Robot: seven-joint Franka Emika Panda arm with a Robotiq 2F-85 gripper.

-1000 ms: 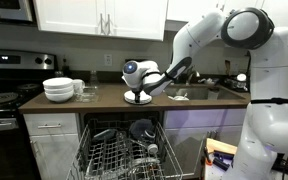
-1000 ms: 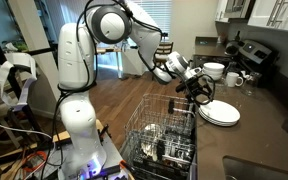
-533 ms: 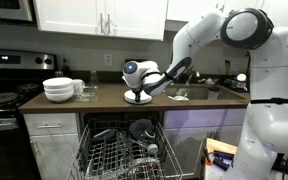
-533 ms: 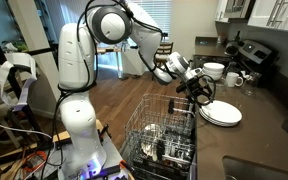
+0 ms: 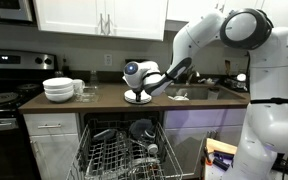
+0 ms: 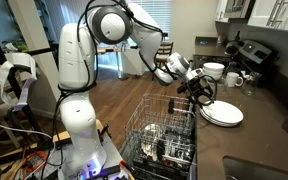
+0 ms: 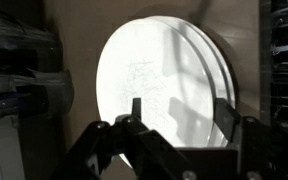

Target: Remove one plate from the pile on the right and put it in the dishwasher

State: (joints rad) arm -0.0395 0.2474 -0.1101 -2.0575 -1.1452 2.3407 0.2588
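The pile (image 5: 137,98) of flat white plates lies on the dark counter above the open dishwasher (image 5: 119,155), also seen as pile (image 6: 224,114) beside dishwasher (image 6: 164,140). My gripper (image 5: 136,88) is down on the pile; in an exterior view the gripper (image 6: 200,93) is at its near edge. In the wrist view the top plate (image 7: 154,70) fills the middle, with lower rims offset to its right. The gripper (image 7: 182,115) is open: one finger (image 7: 137,110) over the plate's face, the other at the right rim.
A stack of white bowls (image 5: 59,90) and a mug (image 5: 79,87) stand on the counter near the stove (image 5: 4,100); bowls (image 6: 214,70) also show behind the pile. The dishwasher's wire rack (image 6: 154,150) is pulled out with dishes in it. A sink (image 5: 194,93) lies past the arm.
The jaws have narrowed slightly. In an exterior view the pile's outline has stayed in the same place under the gripper; the arm has barely moved.
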